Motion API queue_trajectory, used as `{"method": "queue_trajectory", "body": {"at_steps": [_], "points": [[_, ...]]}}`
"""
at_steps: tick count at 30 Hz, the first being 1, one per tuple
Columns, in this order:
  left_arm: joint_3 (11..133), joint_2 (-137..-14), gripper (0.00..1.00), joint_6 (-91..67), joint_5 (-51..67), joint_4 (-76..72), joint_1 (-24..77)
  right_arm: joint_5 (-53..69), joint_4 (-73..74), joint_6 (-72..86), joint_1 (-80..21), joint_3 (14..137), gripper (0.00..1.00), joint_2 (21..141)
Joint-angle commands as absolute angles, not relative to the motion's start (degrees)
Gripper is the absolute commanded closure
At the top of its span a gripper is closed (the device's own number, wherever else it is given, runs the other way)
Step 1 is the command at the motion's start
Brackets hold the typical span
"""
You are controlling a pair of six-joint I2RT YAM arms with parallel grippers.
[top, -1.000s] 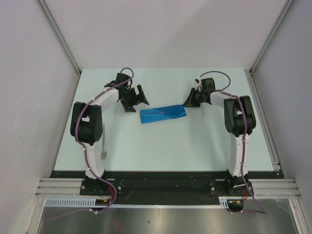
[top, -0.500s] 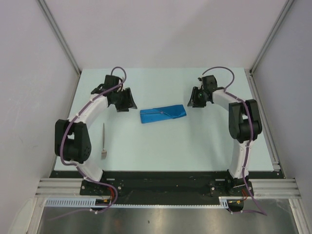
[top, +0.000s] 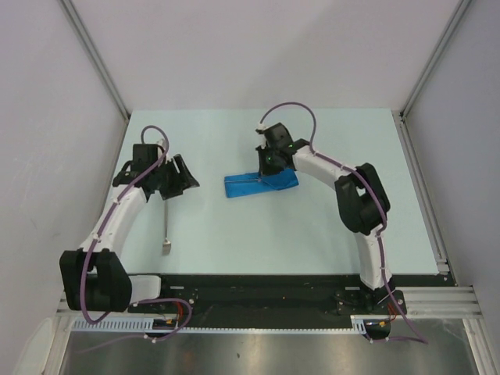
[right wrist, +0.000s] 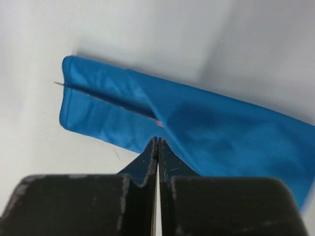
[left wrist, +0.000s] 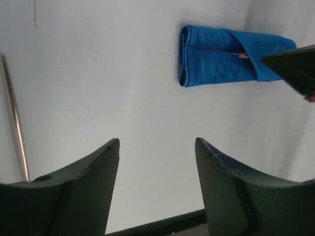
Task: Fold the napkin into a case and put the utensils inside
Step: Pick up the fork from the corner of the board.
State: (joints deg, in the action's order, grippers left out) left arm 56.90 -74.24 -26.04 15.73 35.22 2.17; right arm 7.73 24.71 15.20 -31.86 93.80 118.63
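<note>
Royal-blue cloth napkin lies mid-way across the pale table, folded into a narrow case; my right gripper, fingers pressed together, hovers just above its flap, likely to open it. My left gripper, fingers apart, hangs near the slim silver utensil at the left, ready to grasp

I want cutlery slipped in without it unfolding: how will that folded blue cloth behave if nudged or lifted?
Probably floppy: the case shows soft creases and rounded edges, so lifted by one end it would likely sag. Its overlapping layers look unfastened, so a nudge may open it. Loose on the smooth table, it could slide or bunch.
</note>
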Motion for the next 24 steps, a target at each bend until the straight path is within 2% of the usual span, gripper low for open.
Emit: {"method": "queue_trajectory", "body": {"at_steps": [1, 24], "points": [[55.46, -70.32, 0.31, -26.72, 17.67, 35.68, 1.58, 7.21, 27.94, 15.30, -34.80, 100.36, 1.00, 123.39], [52.38, -67.59, 0.28, -27.16, 21.18, 33.92, 0.53, 5.10, 30.76, 14.33, -35.95, 107.75, 1.00, 129.90]]}}
